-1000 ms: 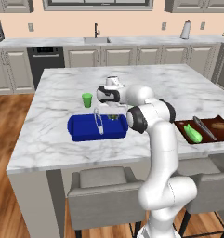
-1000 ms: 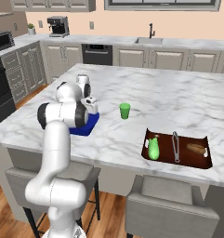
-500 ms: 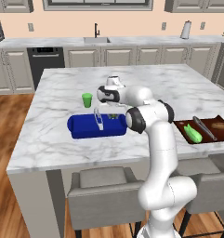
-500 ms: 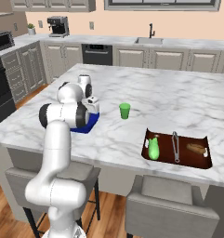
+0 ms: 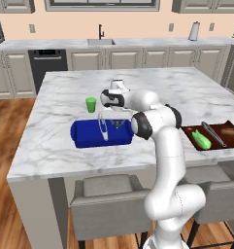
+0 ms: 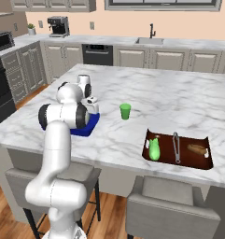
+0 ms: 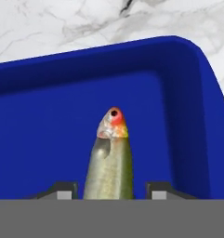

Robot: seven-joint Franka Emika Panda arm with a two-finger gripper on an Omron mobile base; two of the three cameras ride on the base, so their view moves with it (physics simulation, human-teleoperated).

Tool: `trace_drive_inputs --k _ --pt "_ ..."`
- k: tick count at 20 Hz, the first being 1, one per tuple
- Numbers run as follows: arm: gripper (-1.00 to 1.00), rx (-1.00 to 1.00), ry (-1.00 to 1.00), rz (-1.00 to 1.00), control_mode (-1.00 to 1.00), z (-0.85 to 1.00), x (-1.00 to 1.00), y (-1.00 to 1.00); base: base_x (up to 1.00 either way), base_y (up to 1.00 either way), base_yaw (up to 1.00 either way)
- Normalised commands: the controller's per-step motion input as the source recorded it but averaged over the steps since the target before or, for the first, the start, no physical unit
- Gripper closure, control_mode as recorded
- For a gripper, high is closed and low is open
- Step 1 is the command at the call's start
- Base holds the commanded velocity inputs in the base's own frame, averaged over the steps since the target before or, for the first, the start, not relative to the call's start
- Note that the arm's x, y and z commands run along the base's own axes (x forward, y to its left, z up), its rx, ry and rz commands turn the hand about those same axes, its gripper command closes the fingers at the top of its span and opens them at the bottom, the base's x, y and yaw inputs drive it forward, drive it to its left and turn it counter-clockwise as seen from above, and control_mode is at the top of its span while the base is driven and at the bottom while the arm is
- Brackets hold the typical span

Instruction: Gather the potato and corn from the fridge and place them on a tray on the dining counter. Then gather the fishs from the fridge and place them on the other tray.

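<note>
The kitchen has pale cabinets along a peach wall, a sink under the window and a wood floor, and in the middle stands the dining counter [image 5: 65,146], a white-and-grey marbled desk with grey stools in front of it. The white arm bends over this desk, and its fingers [image 7: 112,189] hang just above the other tray [image 5: 89,133], the deep blue one with thin metal tongs lying in it. In the hand view two small dark tips rise at the bottom edge and stand apart, with a fish [image 7: 111,160] between them; there is a small gap on each side of the fish, so the tips do not press it, and I cannot tell if they touch it at all. The fish is slim and olive-grey with a red-orange head that points away from the fingers, and the blue floor of the tray lies under it. Its tail end is cut off by the bottom of this view. In the left base view only a small greenish spot [image 5: 117,124] shows in the tray under the hand, too small to make out well. A small green cup [image 6: 125,111] stands on the desk near the fingers, beside the blue tray. Well apart from the fingers, toward the other end of the desk, the brown tray [image 6: 179,161] holds the corn [image 6: 154,149] and the potato [image 6: 197,149], one on each side of its metal tongs. I see no writing or label that can be read.
</note>
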Motion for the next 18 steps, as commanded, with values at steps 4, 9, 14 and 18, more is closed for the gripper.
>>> trace_drive_inputs --k 4,9,14,18 --pt "-1.00 0.00 0.00 0.00 -1.00 0.00 0.00 0.00 0.00 0.00 0.00" --pt "-1.00 0.00 0.00 -0.01 -1.00 0.24 -0.29 0.00 0.00 0.00 0.00" --pt "-1.00 0.00 -0.02 -0.03 -1.00 0.69 -1.00 -0.02 0.00 0.00 0.00" --pt "-1.00 0.00 -0.18 0.00 -1.00 0.16 -1.00 -0.29 0.00 0.00 0.00"
